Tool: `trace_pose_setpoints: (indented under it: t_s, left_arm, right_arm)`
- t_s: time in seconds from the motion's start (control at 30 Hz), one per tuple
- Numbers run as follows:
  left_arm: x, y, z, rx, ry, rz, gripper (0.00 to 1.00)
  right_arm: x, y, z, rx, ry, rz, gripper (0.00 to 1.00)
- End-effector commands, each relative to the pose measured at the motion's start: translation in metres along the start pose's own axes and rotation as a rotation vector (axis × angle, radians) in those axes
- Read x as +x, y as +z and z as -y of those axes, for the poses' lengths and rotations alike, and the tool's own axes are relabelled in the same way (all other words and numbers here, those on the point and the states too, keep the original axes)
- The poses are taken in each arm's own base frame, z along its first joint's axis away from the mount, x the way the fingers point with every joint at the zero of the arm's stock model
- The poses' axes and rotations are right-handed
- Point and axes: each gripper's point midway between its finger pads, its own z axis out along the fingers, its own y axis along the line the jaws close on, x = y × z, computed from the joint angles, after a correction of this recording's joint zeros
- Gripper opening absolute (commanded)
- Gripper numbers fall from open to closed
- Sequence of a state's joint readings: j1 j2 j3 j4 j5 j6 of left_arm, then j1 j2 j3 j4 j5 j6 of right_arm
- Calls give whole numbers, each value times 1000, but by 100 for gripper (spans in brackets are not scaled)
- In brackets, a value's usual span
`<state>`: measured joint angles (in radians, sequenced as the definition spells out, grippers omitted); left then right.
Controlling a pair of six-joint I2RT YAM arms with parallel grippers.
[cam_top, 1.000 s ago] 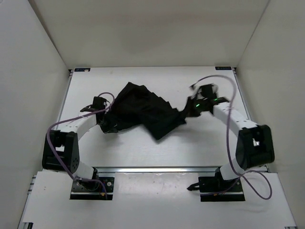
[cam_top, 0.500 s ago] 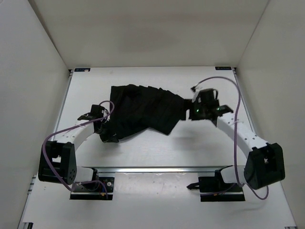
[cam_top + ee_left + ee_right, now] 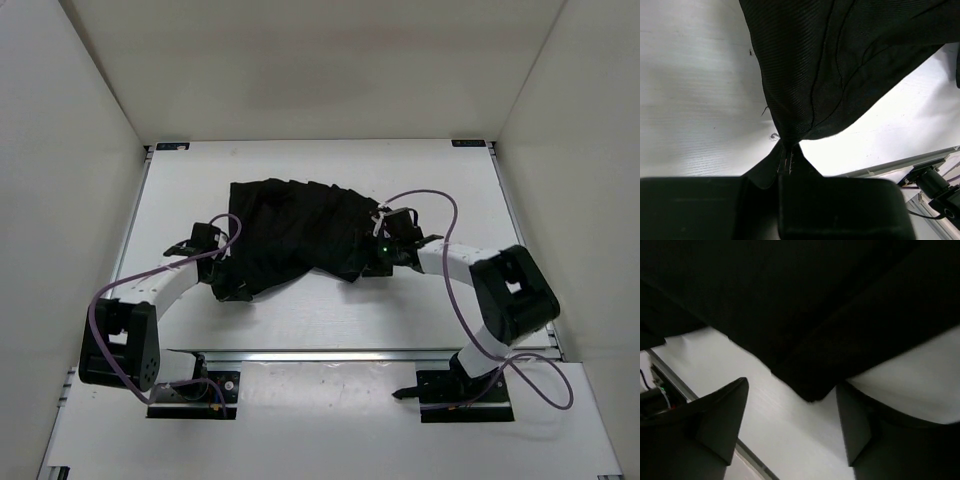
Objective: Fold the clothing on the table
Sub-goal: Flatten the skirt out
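Spread wider than a second before, the clothing (image 3: 300, 225) lay central on the white table (image 3: 440, 170), with walls (image 3: 70, 150) around it and a metal rail (image 3: 330, 355) at 6 o'clock. The left end effector (image 3: 785, 156) clamped its 7 o'clock corner; the right end effector (image 3: 378, 258), fingers apart, sat at its 4 o'clock edge.

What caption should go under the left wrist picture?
Left pincer shut on a corner of the black clothing, white table beneath.

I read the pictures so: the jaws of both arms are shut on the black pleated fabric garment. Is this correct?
Not quite. Only the left arm's jaws are shut on the black pleated fabric garment, pinching its corner. The right wrist view shows the right arm's jaws open, the garment's edge loose between them.
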<state>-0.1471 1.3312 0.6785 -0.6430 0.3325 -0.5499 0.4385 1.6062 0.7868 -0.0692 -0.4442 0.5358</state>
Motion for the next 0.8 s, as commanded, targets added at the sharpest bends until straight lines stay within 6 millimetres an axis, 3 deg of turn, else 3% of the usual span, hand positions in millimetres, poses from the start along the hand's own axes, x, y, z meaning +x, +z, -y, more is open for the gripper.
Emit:
trace_pose_setpoints:
  t_s: [0.0,0.03,0.07,0.1,0.13,0.17,0.33,0.37,0.4,0.47,0.5,0.57,0.6,0.7,0.77]
  left_arm:
    - [0,-4,6,43,10,23,0]
    - [-2,-5,8,51,12,29,0]
    - [-1,-5,6,42,7,25,0]
    - [2,-5,7,39,14,13,0]
    - [1,-6,8,44,23,19,0]
    - [0,-7,9,49,26,21,0]
    - [-6,-17,8,8,60,23,0]
    - [-10,-19,8,-1,77,31,0]
    - [-8,-19,6,-7,82,10,0]
    - [-8,-18,6,1,84,0,0]
    - [-7,-18,7,7,75,-1,0]
    - [-4,-17,13,42,76,-4,0]
    - [0,-16,19,62,78,-15,0]
    - [10,-15,28,96,89,-37,0]
    - [17,-11,32,118,113,-50,0]
  right_arm:
    - [-34,20,-24,-138,-20,60,65]
    - [-37,23,-27,-176,-18,42,30]
    - [-45,19,-29,-195,-21,49,11]
    - [-52,16,-26,-179,-11,43,0]
    - [-58,7,-32,-175,-17,44,0]
    - [-66,1,-23,-140,-19,63,0]
    - [-114,-93,-8,-83,-6,157,0]
    - [-124,-109,7,-61,23,180,0]
    - [-138,-131,10,-48,25,195,0]
    - [-156,-147,10,-60,-13,176,0]
    - [-163,-154,16,-60,0,186,5]
    - [-174,-151,24,-30,-13,186,42]
    - [-173,-148,31,10,-5,183,51]
    - [-151,-137,48,135,2,160,67]
    - [-126,-133,53,206,-20,160,68]
